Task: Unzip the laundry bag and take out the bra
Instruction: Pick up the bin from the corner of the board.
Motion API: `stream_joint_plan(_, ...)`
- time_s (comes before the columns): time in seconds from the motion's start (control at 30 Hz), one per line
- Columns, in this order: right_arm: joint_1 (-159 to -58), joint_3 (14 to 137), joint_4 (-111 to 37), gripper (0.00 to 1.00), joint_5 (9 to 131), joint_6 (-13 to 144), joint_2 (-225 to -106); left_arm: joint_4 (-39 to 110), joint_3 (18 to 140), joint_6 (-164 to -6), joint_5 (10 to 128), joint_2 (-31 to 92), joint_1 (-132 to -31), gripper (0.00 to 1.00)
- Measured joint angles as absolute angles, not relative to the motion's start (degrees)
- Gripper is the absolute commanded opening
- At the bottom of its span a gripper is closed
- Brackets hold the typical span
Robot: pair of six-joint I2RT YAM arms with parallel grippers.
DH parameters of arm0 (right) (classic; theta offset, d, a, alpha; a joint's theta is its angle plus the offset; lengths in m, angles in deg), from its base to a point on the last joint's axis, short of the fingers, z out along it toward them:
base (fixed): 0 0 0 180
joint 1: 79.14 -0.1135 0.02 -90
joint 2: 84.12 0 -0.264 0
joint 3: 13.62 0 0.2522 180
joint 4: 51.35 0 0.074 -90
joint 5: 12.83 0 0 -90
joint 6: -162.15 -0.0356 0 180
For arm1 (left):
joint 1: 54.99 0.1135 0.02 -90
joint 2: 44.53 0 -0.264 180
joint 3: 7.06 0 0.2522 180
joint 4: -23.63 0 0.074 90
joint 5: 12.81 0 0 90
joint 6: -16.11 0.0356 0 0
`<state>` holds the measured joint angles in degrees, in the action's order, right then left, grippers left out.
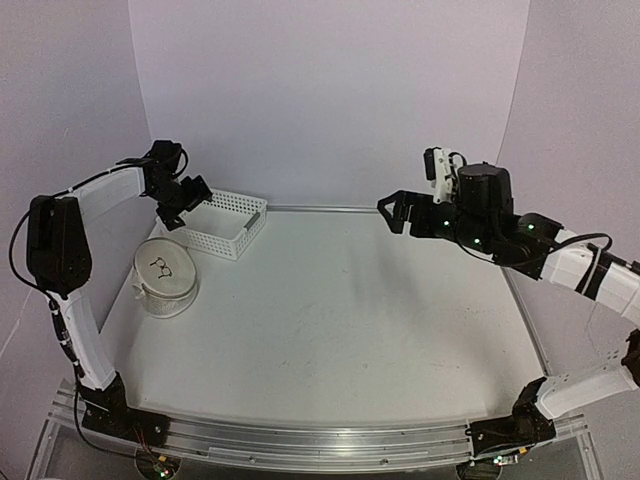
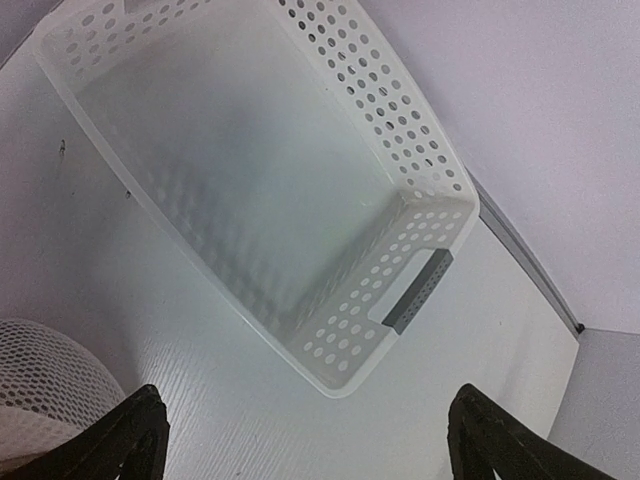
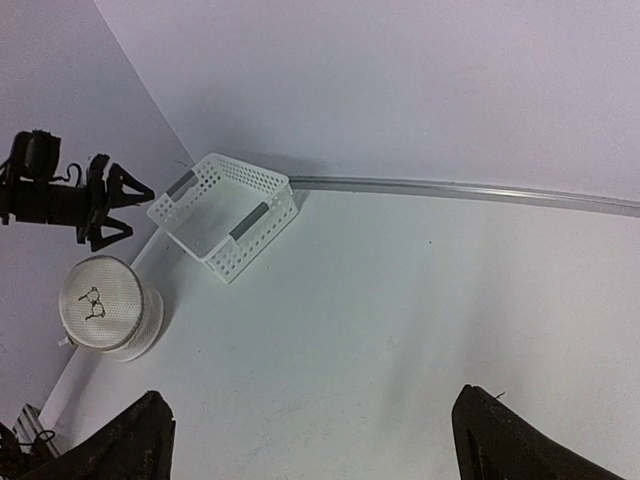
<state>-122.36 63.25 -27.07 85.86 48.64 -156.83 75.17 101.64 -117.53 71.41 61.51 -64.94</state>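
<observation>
The laundry bag, a round white mesh drum with a small black bra drawing on its top face, stands on the table at the left, in front of the basket. It also shows in the right wrist view and as a mesh edge in the left wrist view. The bra is hidden. My left gripper hangs open above the basket's left end and behind the bag, with nothing between its fingers. At the right, well above the table, my right gripper is open and empty.
A white perforated plastic basket with grey handles sits at the back left beside the bag, and its inside looks empty. The table's back edge meets the wall just behind it.
</observation>
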Motion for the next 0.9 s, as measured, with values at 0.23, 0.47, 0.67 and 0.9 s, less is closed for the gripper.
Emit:
stream_joint_plan(0.23,-122.32,60.26,-26.50,0.98,90.60,47.40,-149.68,74.89,102.97,-122.10,73.58,66.36,-64.94,0.89)
stream_joint_plan(0.47,-122.32,59.14,-25.52,0.98,93.77,46.76,-149.16,74.78,105.27,-125.03,75.91,71.06,-64.94,0.77)
stream_joint_plan(0.67,-122.32,59.03,-25.12,0.98,94.38,46.76,-149.16,74.32,107.98,-125.16,76.66,75.17,-64.94,0.68)
stream_joint_plan(0.9,-122.32,58.94,-24.84,0.98,94.62,46.78,-149.16,74.34,108.33,-124.90,77.12,76.52,-64.94,0.65)
